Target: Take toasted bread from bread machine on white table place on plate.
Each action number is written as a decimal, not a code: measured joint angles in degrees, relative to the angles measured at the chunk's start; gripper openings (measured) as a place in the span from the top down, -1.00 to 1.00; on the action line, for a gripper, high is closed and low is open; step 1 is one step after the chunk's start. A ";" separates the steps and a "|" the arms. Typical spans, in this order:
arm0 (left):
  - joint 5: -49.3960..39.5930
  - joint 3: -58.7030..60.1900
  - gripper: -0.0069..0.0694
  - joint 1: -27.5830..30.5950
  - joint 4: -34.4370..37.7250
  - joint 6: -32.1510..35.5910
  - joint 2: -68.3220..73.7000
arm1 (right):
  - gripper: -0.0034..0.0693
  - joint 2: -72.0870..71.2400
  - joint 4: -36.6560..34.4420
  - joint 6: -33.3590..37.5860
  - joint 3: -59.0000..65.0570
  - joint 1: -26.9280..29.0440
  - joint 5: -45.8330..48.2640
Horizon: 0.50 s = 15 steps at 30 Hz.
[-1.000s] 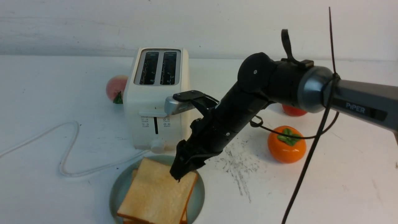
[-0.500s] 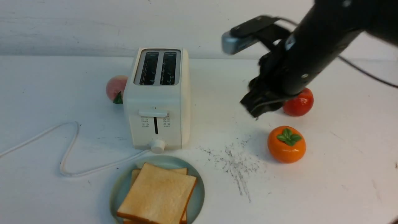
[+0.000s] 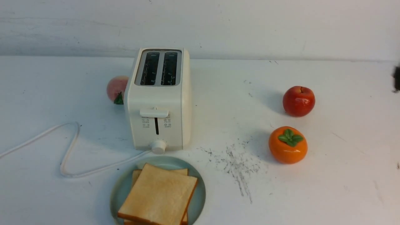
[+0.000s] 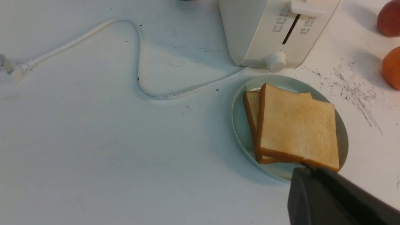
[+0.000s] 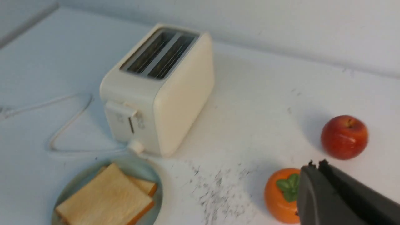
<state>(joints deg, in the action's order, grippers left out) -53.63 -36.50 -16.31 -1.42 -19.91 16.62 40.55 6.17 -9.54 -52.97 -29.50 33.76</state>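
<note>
We are seeing the toasted bread (image 3: 159, 193) stacked on the plate (image 3: 197, 200), beyond the closed left fingers (image 4: 312, 170) and apart from the closed right fingers (image 5: 317, 165); the bread machine (image 3: 159, 103) is standing farther beyond the left.

Before me the toaster (image 3: 186, 103) is creamy white with dark slots; beside it, my plate (image 3: 200, 200) is pale blue-green, my bread (image 3: 159, 193) golden-tan with orange-brown crusts, the white table (image 3: 231, 125) streaked with dark scuffs.

Toast slices (image 4: 298, 125) stacked askew on plate (image 4: 240, 131), beside toaster (image 4: 281, 34).
</note>
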 joint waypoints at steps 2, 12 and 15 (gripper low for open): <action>1.94 0.00 0.83 0.00 0.55 0.00 0.00 | 0.93 -10.18 5.48 -5.97 11.39 0.00 -6.86; 11.51 0.00 0.82 0.00 3.07 0.02 0.00 | 0.93 -38.17 26.32 -29.60 35.00 0.00 -11.93; 13.02 0.39 0.82 0.00 3.64 0.02 0.00 | 0.92 -41.07 31.58 -31.36 36.23 0.00 -12.44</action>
<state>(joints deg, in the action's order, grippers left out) -40.61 -36.10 -16.31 2.22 -19.90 16.62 -0.52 37.75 -40.90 -16.74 -29.50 21.32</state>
